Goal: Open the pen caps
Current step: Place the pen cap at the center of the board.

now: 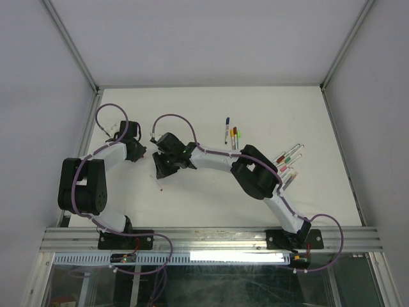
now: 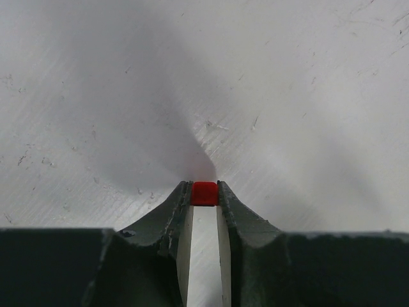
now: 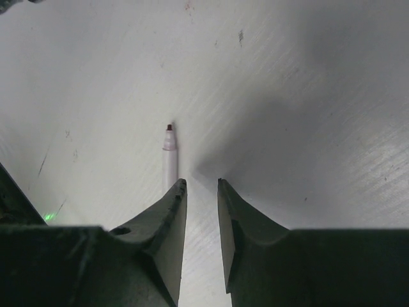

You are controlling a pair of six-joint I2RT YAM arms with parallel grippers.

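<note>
My left gripper point(image 2: 204, 185) is shut on a small red pen cap point(image 2: 204, 193), pinched between its fingertips just above the white table; in the top view this gripper point(image 1: 142, 152) is at the left middle. My right gripper point(image 3: 199, 182) is open and empty, low over the table, and in the top view point(image 1: 160, 171) it is close to the right of the left one. An uncapped white pen point(image 3: 169, 153) with a dark red tip lies just left of its left finger, apart from the jaws; it also shows in the top view point(image 1: 158, 185).
Four capped pens lie at the back centre, one blue-capped point(image 1: 227, 128) and three beside it point(image 1: 234, 137). A fan of several capped pens point(image 1: 289, 161) lies at the right, partly under the right arm. White walls enclose the table on three sides.
</note>
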